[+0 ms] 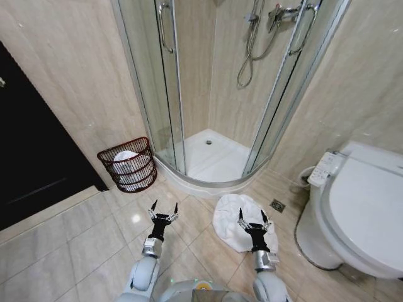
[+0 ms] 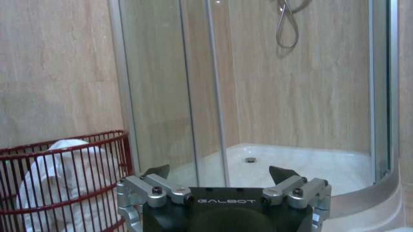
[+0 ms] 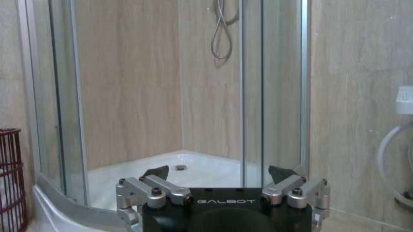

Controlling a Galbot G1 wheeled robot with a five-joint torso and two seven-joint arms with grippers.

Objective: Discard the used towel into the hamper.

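- Tiled bathroom floor (image 1: pixel 94 242), beige; corner glass shower (image 1: pixel 214 94) ahead, toilet (image 1: pixel 362 211) to the right.
- Left tool (image 1: pixel 163 209) held low and forward over the tiles, fingers spread, holding nothing.
- Right tool (image 1: pixel 251 216) likewise spread and unloaded, poised above the white towel (image 1: pixel 228 217) heaped on the floor before the shower.
- Hamper (image 1: pixel 129 165) stands by the left wall beside the shower door, white cloth already inside.
- Left wrist view: hamper ribs close up, shower tray behind.
- Right wrist view: hamper edge, shower hose (image 3: pixel 223 34).
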